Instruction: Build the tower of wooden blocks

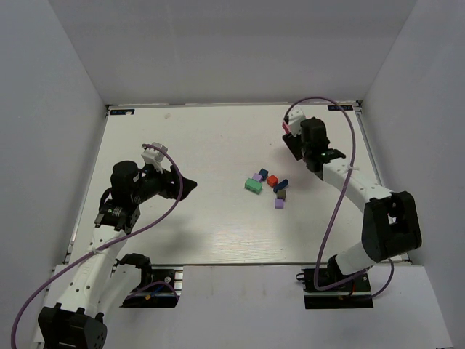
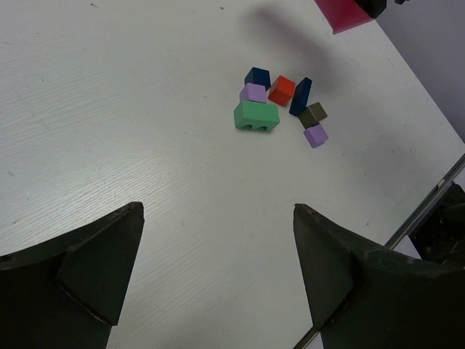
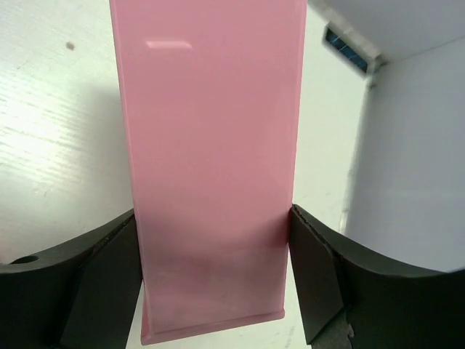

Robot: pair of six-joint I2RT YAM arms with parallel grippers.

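Note:
A cluster of tiny painted blocks lies on the white table right of centre: a green arch block [image 1: 253,186] [image 2: 256,116], a purple block [image 1: 257,177] [image 2: 253,92], a red-orange block [image 1: 272,180] [image 2: 282,90], dark blue blocks [image 1: 263,173] [image 2: 257,76], a brown block [image 1: 280,194] [image 2: 314,114] and another purple block [image 1: 279,204] [image 2: 315,135]. My left gripper [image 1: 190,187] [image 2: 218,269] is open and empty, well left of the cluster. My right gripper [image 1: 288,131] [image 3: 214,280] is shut on a pink rectangular tray [image 3: 211,167] [image 1: 286,128], up beyond the cluster.
White walls enclose the table on the left, back and right. The table's right edge [image 2: 429,200] runs well to the right of the blocks. The pink tray also shows at the top of the left wrist view [image 2: 341,13].

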